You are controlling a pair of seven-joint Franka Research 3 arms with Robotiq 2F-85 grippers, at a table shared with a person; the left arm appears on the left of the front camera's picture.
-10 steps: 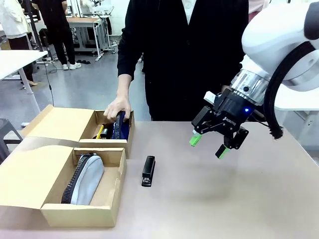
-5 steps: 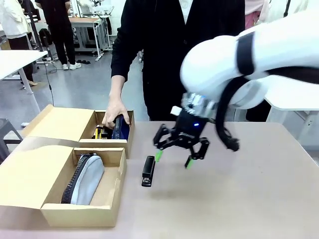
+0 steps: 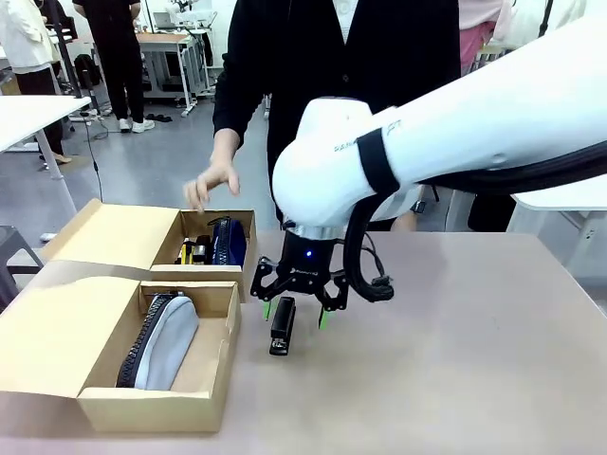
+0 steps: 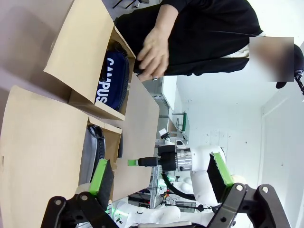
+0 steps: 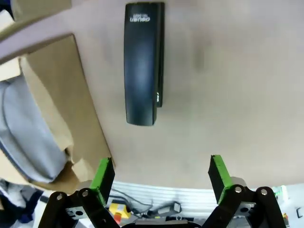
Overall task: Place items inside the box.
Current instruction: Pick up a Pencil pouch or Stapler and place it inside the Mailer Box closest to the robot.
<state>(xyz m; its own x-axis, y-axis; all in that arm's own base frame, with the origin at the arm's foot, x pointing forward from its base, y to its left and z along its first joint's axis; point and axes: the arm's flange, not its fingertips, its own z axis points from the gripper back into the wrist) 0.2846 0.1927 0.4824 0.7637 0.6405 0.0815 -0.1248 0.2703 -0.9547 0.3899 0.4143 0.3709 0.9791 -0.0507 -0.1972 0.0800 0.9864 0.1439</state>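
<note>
A black stapler (image 3: pixel 281 334) (image 5: pixel 144 61) lies on the table just right of the box (image 3: pixel 66 327). My right gripper (image 3: pixel 295 314) (image 5: pixel 161 172) hovers over it, open, green pads either side of its far end and nothing held. The near compartment holds a grey zip pouch (image 3: pixel 163 339) (image 5: pixel 26 137). In the far compartment are a navy "CAMPUS" pouch (image 3: pixel 228 241) (image 4: pixel 112 80) and a yellow utility knife (image 3: pixel 188 251). The person's hand (image 3: pixel 212 179) (image 4: pixel 153 51) is raised above the far compartment, holding nothing. My left gripper (image 4: pixel 160 171) is open and empty, well away from the box.
The box's flap lids (image 3: pixel 109 235) lie open to the left. A person in black stands at the table's far edge. The table surface (image 3: pixel 455 360) to the right of the stapler is bare. The box's cardboard wall (image 5: pixel 64 95) stands close beside the stapler.
My right arm has swung from the table's right side leftward and down to just over the stapler, jaws still open. The person's hand has lifted out of the far compartment, leaving the navy pouch.
</note>
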